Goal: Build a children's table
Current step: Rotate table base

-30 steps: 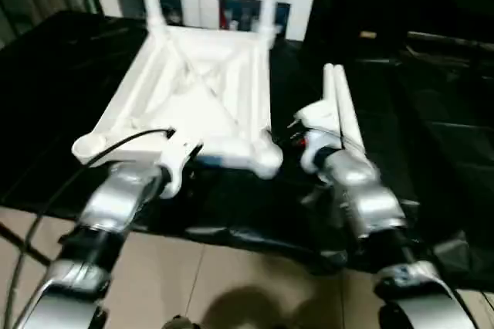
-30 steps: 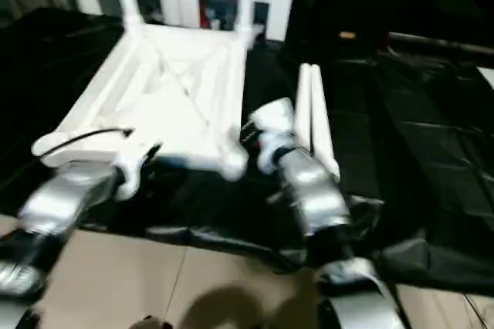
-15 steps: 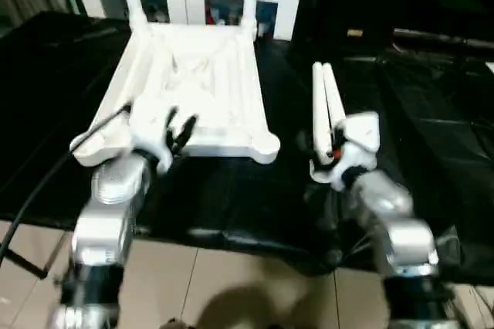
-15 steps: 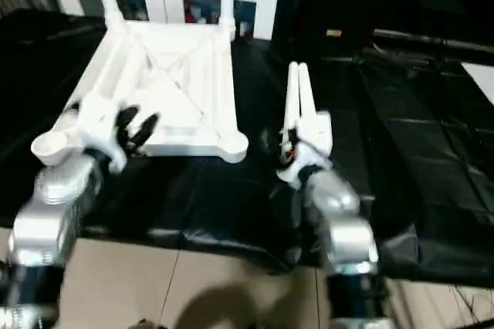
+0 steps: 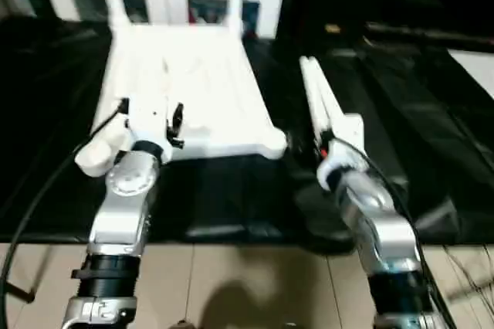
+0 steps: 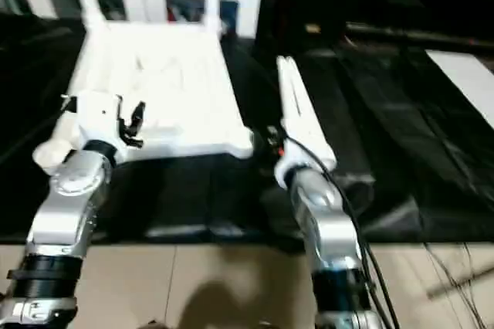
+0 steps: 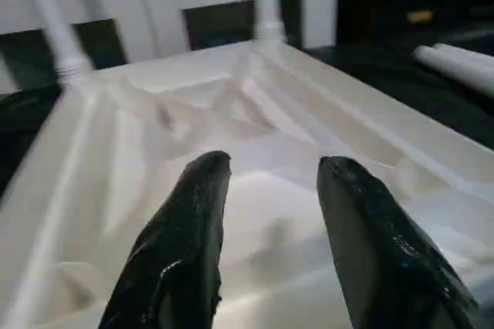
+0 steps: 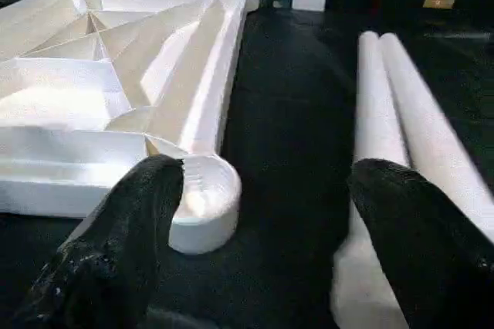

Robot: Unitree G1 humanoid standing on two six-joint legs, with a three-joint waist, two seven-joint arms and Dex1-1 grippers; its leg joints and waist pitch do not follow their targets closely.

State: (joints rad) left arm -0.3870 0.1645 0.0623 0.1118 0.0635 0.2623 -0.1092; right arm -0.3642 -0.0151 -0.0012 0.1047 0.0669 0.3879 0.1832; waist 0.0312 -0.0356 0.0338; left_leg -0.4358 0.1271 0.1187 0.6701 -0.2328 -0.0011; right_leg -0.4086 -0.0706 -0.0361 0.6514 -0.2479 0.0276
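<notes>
Tabletop (image 5: 189,86) upside down, 2 legs (image 7: 266,1) fitted at far corners. L gripper (image 7: 266,213) fingers apart over near ribs. R gripper (image 8: 262,244) wide, betw near-right socket (image 8: 202,198) & 2 loose legs (image 8: 394,128).

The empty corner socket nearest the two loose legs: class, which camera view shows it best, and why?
The right wrist view: the corner socket sits close up, its open round mouth plainly empty, between the right gripper's spread fingers. Both eye views show it as a small blurred knob on the tabletop corner beside the loose legs.
</notes>
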